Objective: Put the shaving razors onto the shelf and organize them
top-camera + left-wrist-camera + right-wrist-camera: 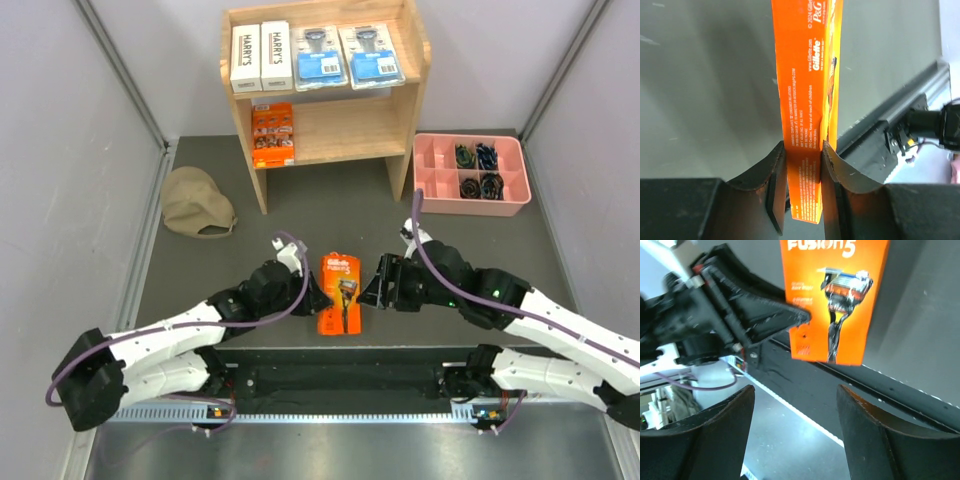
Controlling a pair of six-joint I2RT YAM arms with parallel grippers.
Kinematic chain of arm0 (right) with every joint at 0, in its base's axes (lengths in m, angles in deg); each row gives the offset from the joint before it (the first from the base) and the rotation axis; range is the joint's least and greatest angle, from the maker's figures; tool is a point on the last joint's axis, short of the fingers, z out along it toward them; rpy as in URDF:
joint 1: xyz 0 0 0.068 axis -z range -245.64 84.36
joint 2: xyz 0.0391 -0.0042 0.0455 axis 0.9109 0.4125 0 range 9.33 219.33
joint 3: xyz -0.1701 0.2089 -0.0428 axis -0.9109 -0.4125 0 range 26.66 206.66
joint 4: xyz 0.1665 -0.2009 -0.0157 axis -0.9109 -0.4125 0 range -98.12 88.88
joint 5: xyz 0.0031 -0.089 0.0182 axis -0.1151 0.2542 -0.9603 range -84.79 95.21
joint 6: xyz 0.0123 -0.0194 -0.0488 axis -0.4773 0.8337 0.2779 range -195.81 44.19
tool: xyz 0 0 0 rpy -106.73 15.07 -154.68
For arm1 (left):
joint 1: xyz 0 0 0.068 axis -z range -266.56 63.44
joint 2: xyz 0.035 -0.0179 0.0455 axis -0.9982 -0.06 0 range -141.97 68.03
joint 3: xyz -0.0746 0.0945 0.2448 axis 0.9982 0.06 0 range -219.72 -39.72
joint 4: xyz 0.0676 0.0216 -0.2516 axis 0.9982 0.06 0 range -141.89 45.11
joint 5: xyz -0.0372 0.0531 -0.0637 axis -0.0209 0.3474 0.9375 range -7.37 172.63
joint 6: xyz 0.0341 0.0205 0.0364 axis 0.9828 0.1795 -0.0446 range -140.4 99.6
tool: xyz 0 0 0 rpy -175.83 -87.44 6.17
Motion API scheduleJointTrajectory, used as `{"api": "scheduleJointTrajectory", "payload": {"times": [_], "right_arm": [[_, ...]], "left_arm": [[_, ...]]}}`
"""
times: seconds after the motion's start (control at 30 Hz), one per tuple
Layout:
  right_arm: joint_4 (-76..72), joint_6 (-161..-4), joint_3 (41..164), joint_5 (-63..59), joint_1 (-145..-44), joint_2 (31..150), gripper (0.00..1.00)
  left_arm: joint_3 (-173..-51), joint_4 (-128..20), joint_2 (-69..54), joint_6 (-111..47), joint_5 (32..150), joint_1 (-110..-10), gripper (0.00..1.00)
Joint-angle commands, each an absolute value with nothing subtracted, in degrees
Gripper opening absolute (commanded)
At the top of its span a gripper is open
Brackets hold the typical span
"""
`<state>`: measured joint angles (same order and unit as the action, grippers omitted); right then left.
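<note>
My left gripper is shut on the edge of an orange Gillette razor pack, held above the table's near middle; the left wrist view shows the pack pinched between both fingers. My right gripper is open and empty just right of that pack, which shows in its view. The light-wood shelf stands at the back. Its top tier holds two white HARRY'S boxes and two blue-labelled blister packs. A second orange pack lies on the lower tier at the left.
A pink compartmented tray with small dark items sits right of the shelf. A tan cap lies at the left. Grey walls close in both sides. The arms' base rail runs along the near edge.
</note>
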<state>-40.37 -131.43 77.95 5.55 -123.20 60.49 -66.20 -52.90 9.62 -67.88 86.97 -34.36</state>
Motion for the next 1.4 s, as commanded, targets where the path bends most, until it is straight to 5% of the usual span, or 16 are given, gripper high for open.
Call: {"api": "scheduleJointTrajectory", "payload": {"times": [0.0,0.2,0.5,0.63,0.93,1.37], "right_arm": [[-34.3,-130.1,77.5,5.5,-122.6,56.9,0.67],[-30.8,-130.2,73.4,3.5,-122.7,53.4,0.74],[-24.8,-130.3,68.9,3.3,-122.6,49.2,0.99],[-20.6,-131.1,66.5,2.5,-122.5,47.7,0.99],[-6.6,-135.0,58.4,2.0,-122.9,46.9,0.98],[13.5,-132.5,57.6,20.7,-133.5,55.8,0.87]], "left_arm": [[-68.5,-50.1,13.4,-65.7,90.4,-41.0,0.00],[-68.6,-53.5,16.2,-67.8,100.7,-53.3,0.00],[-63.3,-73.6,17.3,-84.4,116.1,-66.9,0.00],[-61.0,-83.7,17.1,-90.8,119.1,-68.6,0.00],[-62.9,-81.6,19.9,-91.5,120.1,-68.6,0.00],[-62.4,-82.4,21.4,-96.3,117.6,-68.5,0.00]]}}
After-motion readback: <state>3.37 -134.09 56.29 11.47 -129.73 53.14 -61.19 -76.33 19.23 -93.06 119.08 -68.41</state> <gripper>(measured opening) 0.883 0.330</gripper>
